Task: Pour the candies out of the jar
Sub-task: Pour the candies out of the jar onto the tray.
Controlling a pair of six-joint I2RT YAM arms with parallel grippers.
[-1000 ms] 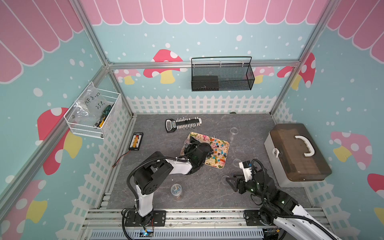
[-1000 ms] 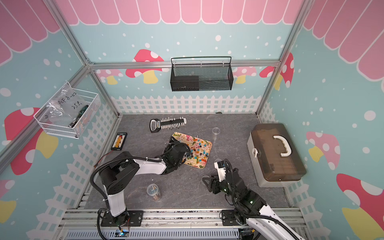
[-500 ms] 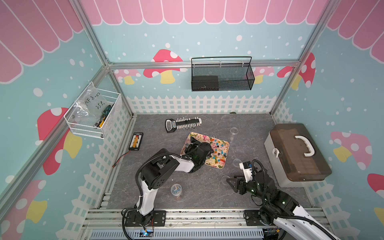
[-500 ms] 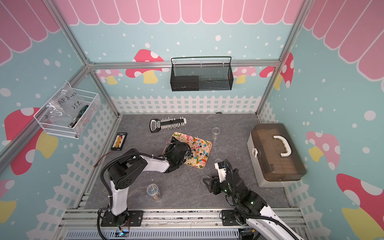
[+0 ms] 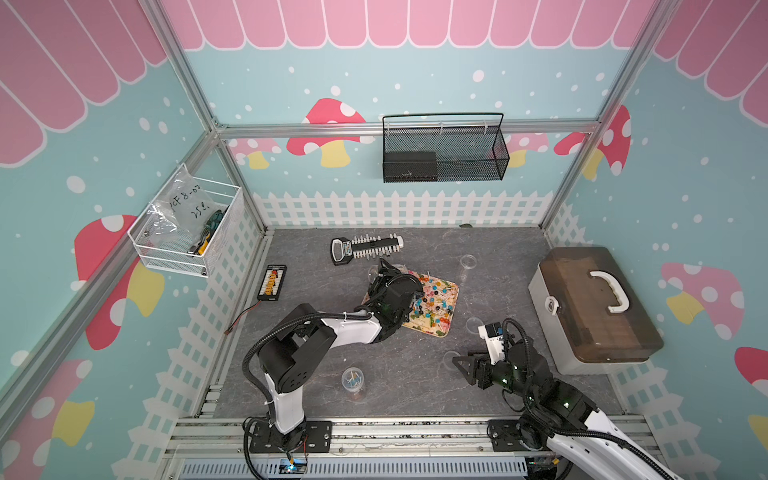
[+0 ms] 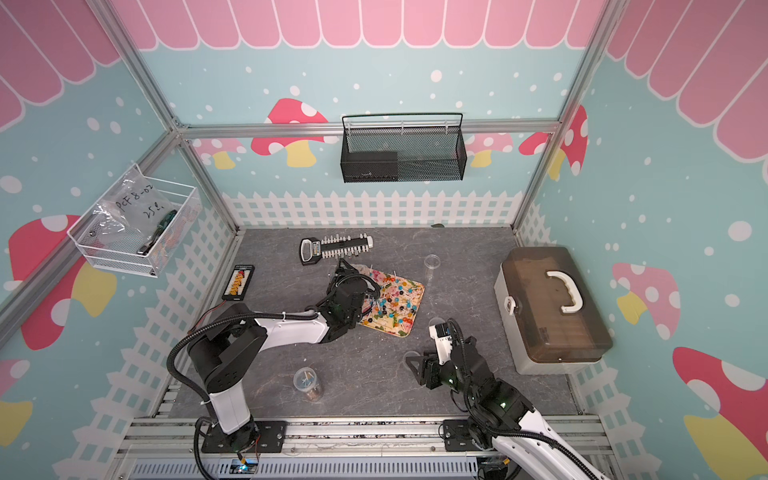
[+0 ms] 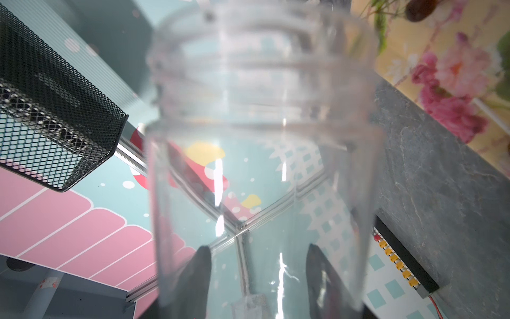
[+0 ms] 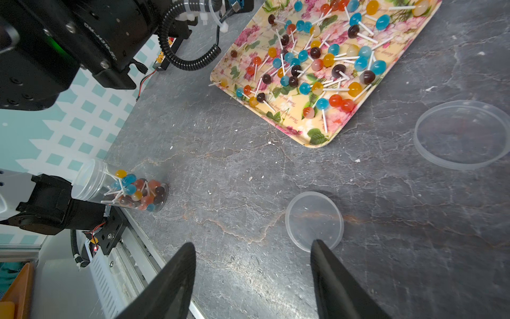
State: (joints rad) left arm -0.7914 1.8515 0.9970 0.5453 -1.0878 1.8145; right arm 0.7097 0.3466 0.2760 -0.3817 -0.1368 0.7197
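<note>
Clear plastic fills the gap between the left jaws: they are closed on the body of a jar (image 7: pixel 262 124), gripping it toward its base. Its long axis runs crosswise to the way the fingers point, ending in the threaded mouth. Nothing shows inside it, so I judge it empty. The mouth lies by the far left corner of the tray (image 8: pixel 311 142), and whether it hangs over the tray or just off its edge I cannot tell.

The candies (image 8: pixel 317 55) lie scattered across the tray, heads and sticks pointing all ways, and none show on the bare surface (image 8: pixel 248 165).

The right jaws stand wide apart with nothing in them. They hang low over the near right of the surface, with a small lid (image 8: pixel 314 221) just below one tip and a larger lid (image 8: pixel 463 135) further right.

A second jar (image 8: pixel 129 190) stands upright at the near edge, close to the left arm's base, with candies heaped in its lower half. It lies left of the right jaws and well nearer than the left jaws. Its long axis is vertical and its open mouth faces up.

If it is to be emptied next, the right jaws look closer and are free, while the left jaws would first have to put down what they hold
</note>
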